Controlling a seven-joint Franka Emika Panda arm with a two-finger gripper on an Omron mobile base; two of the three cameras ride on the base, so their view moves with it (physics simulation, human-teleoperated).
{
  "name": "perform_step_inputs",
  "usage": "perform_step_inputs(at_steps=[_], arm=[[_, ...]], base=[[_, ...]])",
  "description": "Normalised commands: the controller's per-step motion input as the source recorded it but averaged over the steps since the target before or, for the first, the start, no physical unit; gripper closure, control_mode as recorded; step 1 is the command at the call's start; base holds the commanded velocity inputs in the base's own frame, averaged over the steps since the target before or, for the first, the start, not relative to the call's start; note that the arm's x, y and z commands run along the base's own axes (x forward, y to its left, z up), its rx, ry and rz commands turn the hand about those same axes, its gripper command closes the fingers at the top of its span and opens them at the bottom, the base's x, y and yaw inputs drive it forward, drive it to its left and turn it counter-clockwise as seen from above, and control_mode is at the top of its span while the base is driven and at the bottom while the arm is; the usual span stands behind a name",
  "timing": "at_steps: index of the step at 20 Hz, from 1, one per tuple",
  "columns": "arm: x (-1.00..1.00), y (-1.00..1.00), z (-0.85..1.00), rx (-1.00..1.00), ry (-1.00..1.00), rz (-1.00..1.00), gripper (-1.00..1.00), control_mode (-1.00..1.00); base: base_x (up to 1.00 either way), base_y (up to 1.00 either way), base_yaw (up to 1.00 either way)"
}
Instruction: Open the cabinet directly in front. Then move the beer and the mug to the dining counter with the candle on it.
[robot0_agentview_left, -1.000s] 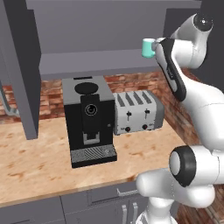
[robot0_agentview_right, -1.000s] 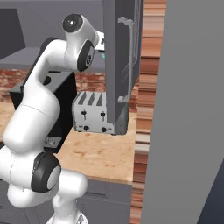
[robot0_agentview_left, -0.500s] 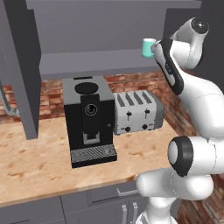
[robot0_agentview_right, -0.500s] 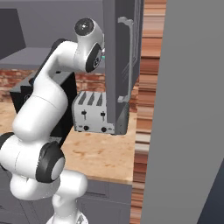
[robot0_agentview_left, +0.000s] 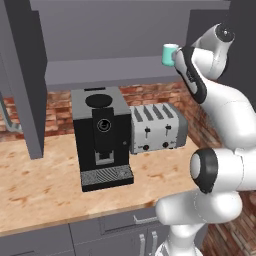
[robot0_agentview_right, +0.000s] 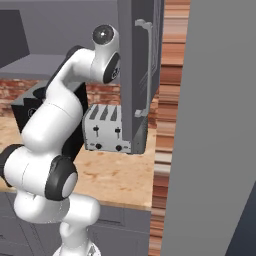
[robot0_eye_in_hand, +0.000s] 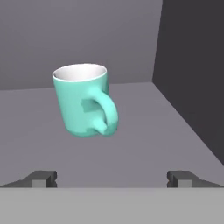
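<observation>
Hand view: mug (robot0_eye_in_hand: 83, 100) upright on cabinet shelf (robot0_eye_in_hand: 131, 148), loop handle turned toward camera, slightly left of centre.
Jaws: gripper (robot0_eye_in_hand: 111, 178) wide open, nothing held; tips low in frame, mug ahead and apart from them.
Cabinet: doors open; right door (robot0_agentview_right: 140, 75) swung out with bar handle (robot0_agentview_right: 146, 67) facing right base view, left door (robot0_agentview_left: 22, 80) hanging over desk (robot0_agentview_left: 45, 185).
Progress: opening step looks done. Mug not yet grasped. Beer, dining counter, candle: can't place them from these views, so both carries likely remain.
Arm: reaches up high from base, elbow folded, wrist pushed into the open cabinet at shelf level, near mug (robot0_agentview_left: 170, 53).
Below: coffee machine (robot0_agentview_left: 102, 137), toaster (robot0_agentview_left: 156, 127) on desk.
Next, my guess: advance, close on mug body.
</observation>
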Motion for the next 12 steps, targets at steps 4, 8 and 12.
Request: perform_step_inputs(at_steps=[4, 8, 12], arm=[[0.39, 0.0, 0.0, 0.0, 0.0, 0.01, -1.0, -1.0], [0.4, -0.01, 0.0, 0.01, 0.0, 0.07, -1.0, -1.0], [0.36, 0.0, 0.0, 0.0, 0.0, 0.09, -1.0, -1.0]], base=[[0.0, 0.0, 0.0], [0.0, 0.0, 0.0], [0.0, 0.0, 0.0]])
